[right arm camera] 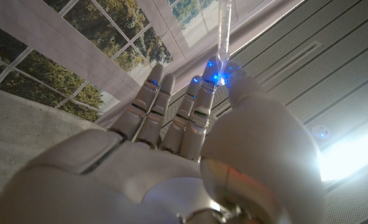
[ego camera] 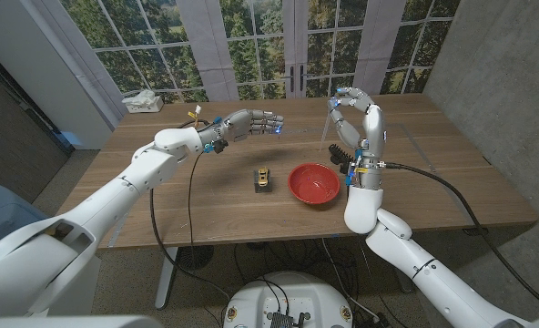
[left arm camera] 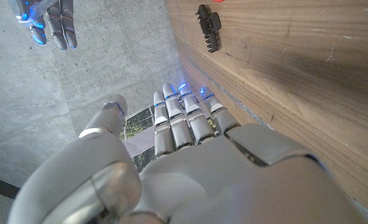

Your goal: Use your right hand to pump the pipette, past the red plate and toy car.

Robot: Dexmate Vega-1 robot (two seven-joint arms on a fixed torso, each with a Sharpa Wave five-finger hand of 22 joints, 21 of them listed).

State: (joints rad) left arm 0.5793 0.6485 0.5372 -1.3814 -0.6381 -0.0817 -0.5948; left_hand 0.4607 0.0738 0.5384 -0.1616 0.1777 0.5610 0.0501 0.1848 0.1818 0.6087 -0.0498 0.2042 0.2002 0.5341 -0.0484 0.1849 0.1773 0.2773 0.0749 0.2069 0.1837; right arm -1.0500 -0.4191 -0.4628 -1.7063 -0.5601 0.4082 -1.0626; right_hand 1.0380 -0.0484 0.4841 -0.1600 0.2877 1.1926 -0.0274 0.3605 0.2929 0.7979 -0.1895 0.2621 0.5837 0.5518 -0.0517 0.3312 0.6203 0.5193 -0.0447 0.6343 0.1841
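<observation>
My right hand [ego camera: 355, 111] is raised above the table's far right, past the red plate [ego camera: 313, 183] and the small toy car [ego camera: 263, 179]. Its thumb and fingers pinch a clear pipette [ego camera: 329, 133] that hangs down from the fingertips toward the table. In the right wrist view the pipette [right arm camera: 223, 25] sticks out from between the lit fingertips [right arm camera: 216, 76]. My left hand [ego camera: 249, 123] hovers over the middle back of the table, fingers stretched out toward the right hand and holding nothing. The left hand [left arm camera: 184, 143] looks the same in its own wrist view.
A black comb-like part [ego camera: 340, 153] lies on the table just under the right hand, also seen as the black part [left arm camera: 209, 26]. A white object [ego camera: 142, 102] sits at the back left corner. A cable hangs from the left forearm.
</observation>
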